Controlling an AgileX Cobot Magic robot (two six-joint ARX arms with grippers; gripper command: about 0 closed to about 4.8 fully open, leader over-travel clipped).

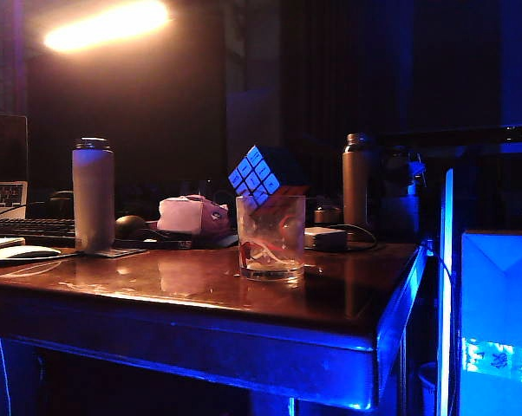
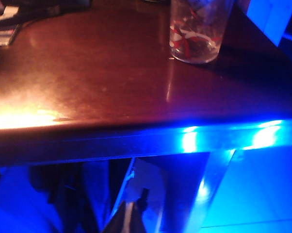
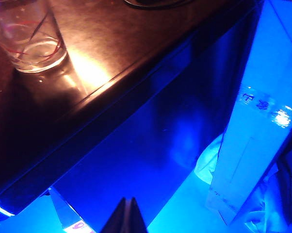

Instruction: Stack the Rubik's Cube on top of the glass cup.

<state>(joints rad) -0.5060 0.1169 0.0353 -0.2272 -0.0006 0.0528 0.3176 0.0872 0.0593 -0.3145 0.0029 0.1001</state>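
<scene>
**Cube tilted on the glass, both hands clear**

Glowing under blue light, the dark glossy worktop (image 1: pixel 157 286) sat in a dim room with one warm lamp (image 1: pixel 105 24) overhead. A keyboard (image 1: pixel 27 227), a pale bottle (image 1: pixel 94 194), a pink bundle (image 1: pixel 192 215) and a darker bottle (image 1: pixel 357 180) lined its far side.

The left hand (image 2: pixel 131 219) hung beyond the worktop's front edge, fingers pressed together, holding nothing. The right hand (image 3: pixel 127 216) hung off the worktop's edge too, its fingers likewise together and empty.

The glass cup (image 1: pixel 270 237) stood upright near the front right. The Rubik's Cube (image 1: pixel 263 176) rested on its rim, tilted on a corner and dipping into the mouth.
</scene>
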